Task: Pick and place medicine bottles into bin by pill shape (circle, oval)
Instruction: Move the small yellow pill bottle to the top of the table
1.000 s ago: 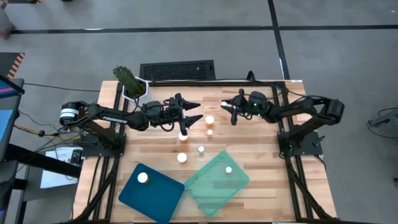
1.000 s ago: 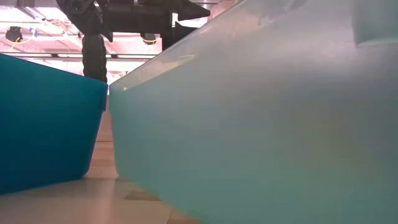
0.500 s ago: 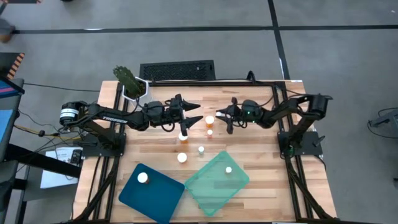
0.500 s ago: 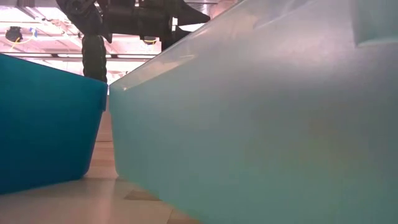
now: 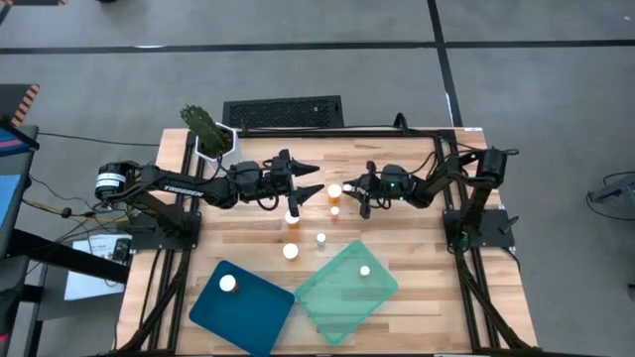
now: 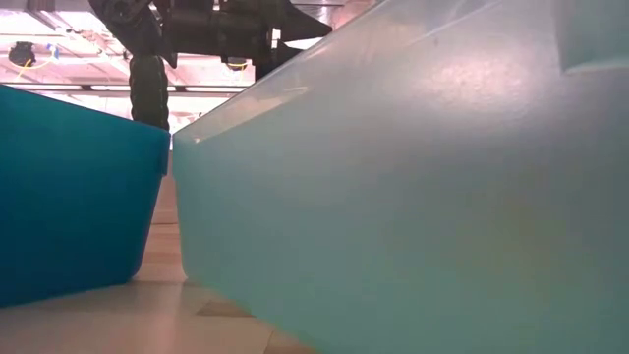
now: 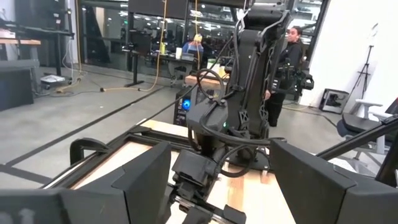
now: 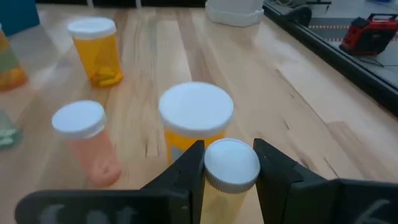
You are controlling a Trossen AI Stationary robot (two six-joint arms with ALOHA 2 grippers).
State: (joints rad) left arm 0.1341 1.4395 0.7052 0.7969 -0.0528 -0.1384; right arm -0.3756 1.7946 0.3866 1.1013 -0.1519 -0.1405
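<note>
Pinching a narrow medicine bottle (image 8: 231, 168) by its cap, right gripper (image 8: 229, 171) sits beside the wide bottle (image 8: 196, 118), prob. for lifting toward a bin; left gripper (image 5: 310, 179) waits nearby, fingers spread.

Amber white-capped bottles (image 5: 334, 191) stand upright mid-table, one in each bin.

Right claw (image 8: 229, 163) clamped; left claw (image 5: 316, 179) spread.

Robotics lab: desks (image 7: 18, 46), monitors (image 7: 102, 9), person (image 7: 289, 53) behind table.
</note>
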